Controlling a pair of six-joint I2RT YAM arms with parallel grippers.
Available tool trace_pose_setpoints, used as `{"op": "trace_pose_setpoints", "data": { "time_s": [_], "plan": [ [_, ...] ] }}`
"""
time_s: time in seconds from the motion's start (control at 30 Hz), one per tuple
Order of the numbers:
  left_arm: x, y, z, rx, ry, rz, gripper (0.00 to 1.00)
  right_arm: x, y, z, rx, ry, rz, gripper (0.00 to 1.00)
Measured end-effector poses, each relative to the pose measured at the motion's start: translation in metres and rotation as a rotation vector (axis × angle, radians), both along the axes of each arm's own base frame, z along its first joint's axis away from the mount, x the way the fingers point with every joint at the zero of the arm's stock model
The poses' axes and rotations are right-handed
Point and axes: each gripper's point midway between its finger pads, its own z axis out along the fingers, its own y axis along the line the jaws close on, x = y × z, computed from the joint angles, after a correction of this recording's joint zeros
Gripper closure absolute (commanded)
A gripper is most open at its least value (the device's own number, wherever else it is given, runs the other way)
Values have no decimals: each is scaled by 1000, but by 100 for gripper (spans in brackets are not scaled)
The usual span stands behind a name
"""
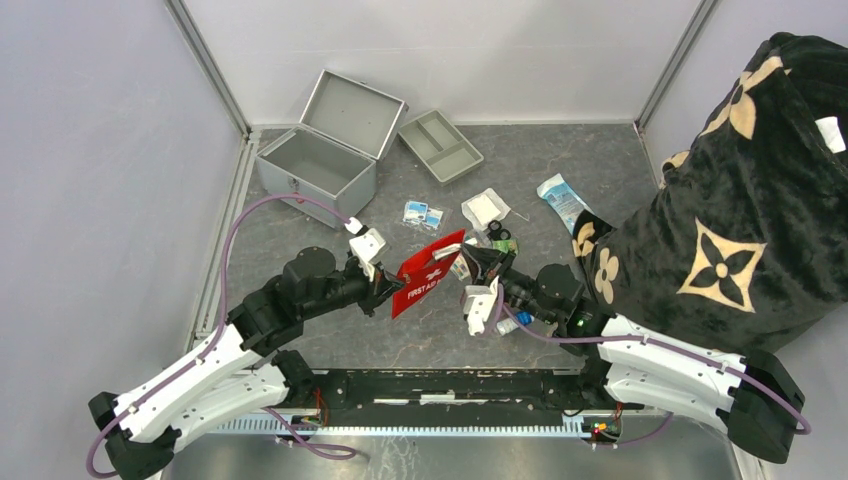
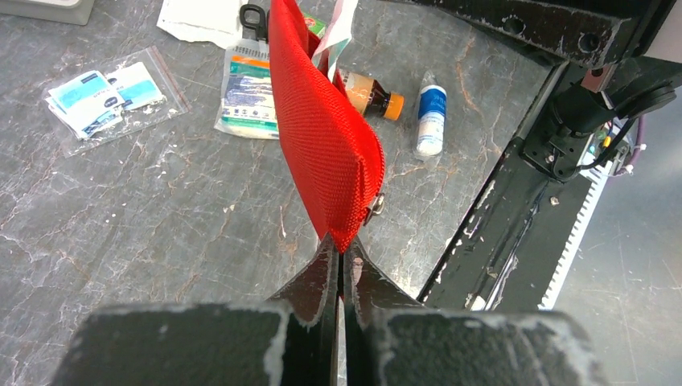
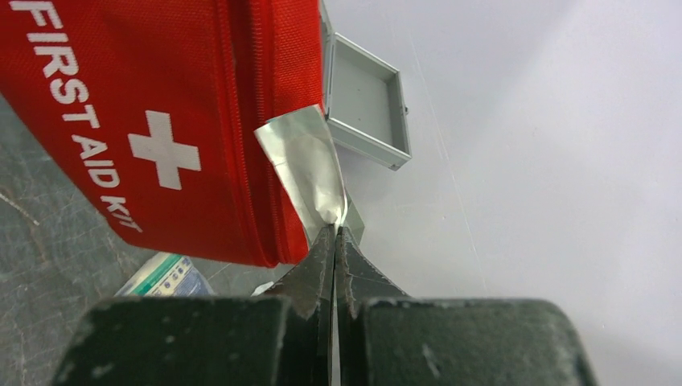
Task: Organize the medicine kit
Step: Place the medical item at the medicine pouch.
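Grey tabletop holds medicine kit (open) beyond left pincer clamping red pouch, right pincer nipping foil.
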Motion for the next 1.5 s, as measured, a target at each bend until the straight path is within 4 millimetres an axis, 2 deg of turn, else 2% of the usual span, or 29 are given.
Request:
{"op": "trace_pose_setpoints", "data": {
  "time_s": [0.33, 0.63, 0.87, 1.07, 1.23, 1.5],
  "plan": [
    [0, 0, 0, 1, 1, 0, 98, 0, -3, -22, -102, 13, -3, 100],
    [0, 0, 0, 1, 1, 0, 98, 0, -5, -28, -140, 9, -5, 100],
    [0, -1, 0, 0, 3, -6, 98, -10, 12, -32, -146, 37, 75, 100],
    [-3, -3, -1, -2, 10, -24, 98, -20, 29, -24, -108, 79, 159, 98],
    [-3, -4, -1, -3, 10, -25, 98, -28, 40, -13, -72, 136, 222, 90],
    [-3, -3, -1, -2, 11, -25, 98, -29, 46, -23, -102, 247, 225, 62]
  ]
}}
